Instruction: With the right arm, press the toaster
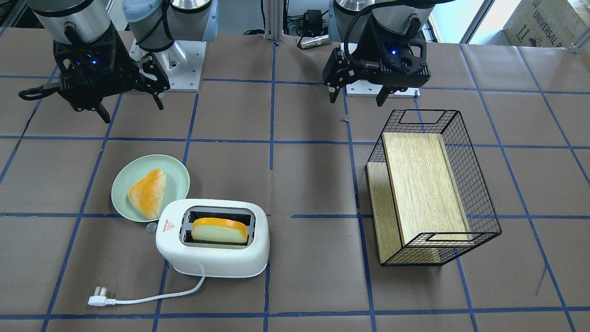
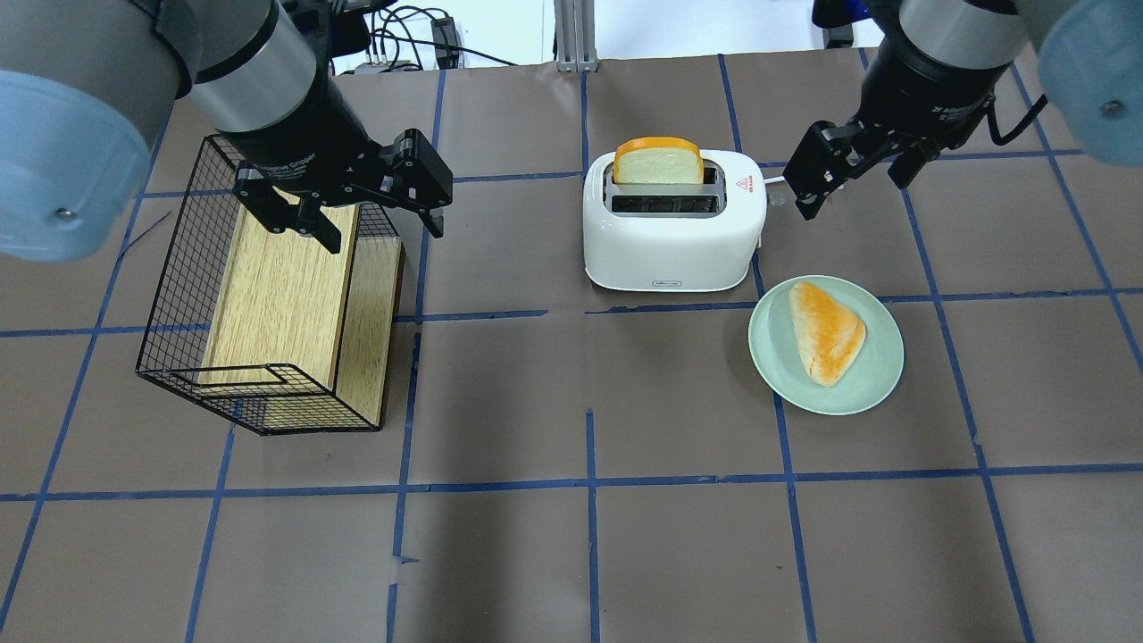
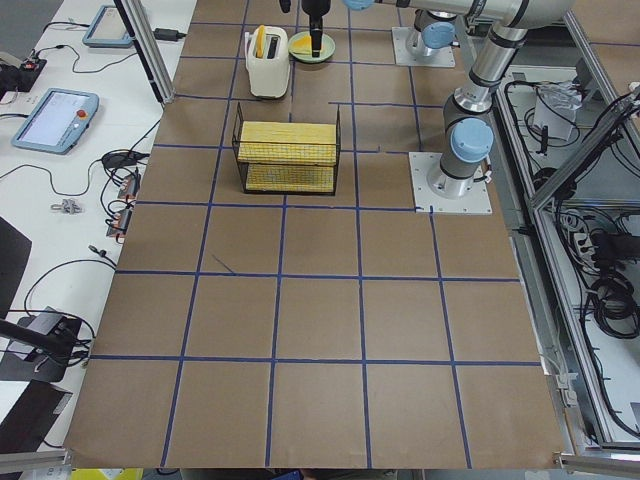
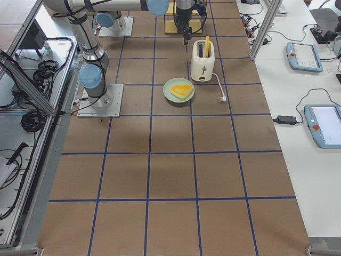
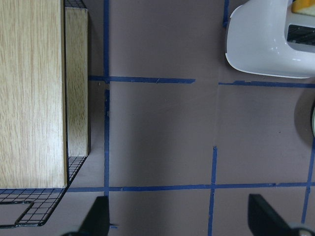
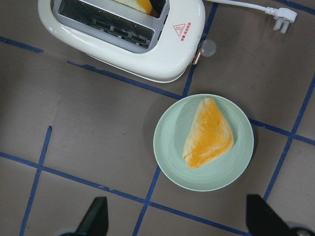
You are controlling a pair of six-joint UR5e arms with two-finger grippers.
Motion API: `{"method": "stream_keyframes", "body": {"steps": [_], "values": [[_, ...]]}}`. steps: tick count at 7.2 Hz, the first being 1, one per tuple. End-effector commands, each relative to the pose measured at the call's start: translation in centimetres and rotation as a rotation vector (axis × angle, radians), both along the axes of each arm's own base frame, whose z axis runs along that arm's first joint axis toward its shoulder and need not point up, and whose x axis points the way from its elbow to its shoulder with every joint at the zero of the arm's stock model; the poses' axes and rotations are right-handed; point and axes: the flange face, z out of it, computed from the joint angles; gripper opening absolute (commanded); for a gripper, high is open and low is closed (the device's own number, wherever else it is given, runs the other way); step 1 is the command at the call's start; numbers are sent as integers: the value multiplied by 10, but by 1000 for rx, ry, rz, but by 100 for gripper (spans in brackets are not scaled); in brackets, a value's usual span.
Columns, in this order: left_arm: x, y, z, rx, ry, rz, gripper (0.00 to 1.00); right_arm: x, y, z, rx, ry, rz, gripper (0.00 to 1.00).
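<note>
The toaster stands on the brown table, a little to the robot's right of the middle and toward the far side from the robot. It has two slots on top. One slice of bread stands upright in the slot farther from the robot and rises above the rim, and the nearer slot has nothing in it. At the end of the toaster that is on the robot's right there is a red triangle sticker on top and a small round knob on the side. A white cord with its plug lies on the table on the side away from the robot. Just beside this same end, nearer to the robot, a pale green plate carries a triangular piece of bread. The right gripper hangs in the air near the knob end of the toaster and touches nothing. Its short, stubby fingers are spread wide apart, and its wrist camera looks down on the plate and the toaster. The left gripper hangs above bare table beside a black wire basket that holds wooden boards, well apart from the toaster. Its jaws are also apart and hold nothing.
</note>
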Motion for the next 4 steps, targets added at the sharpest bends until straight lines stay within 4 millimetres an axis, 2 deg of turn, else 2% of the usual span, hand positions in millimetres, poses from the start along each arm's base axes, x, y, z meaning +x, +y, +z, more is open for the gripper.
{"method": "stream_keyframes", "body": {"steps": [1,3,4], "values": [[0,0,0,0,0,0,100,1,-1,-2,5,-1,0,100],[0,0,0,0,0,0,100,1,-1,-4,11,-1,4,100],[0,0,0,0,0,0,100,-1,-10,-13,11,2,122,99]]}}
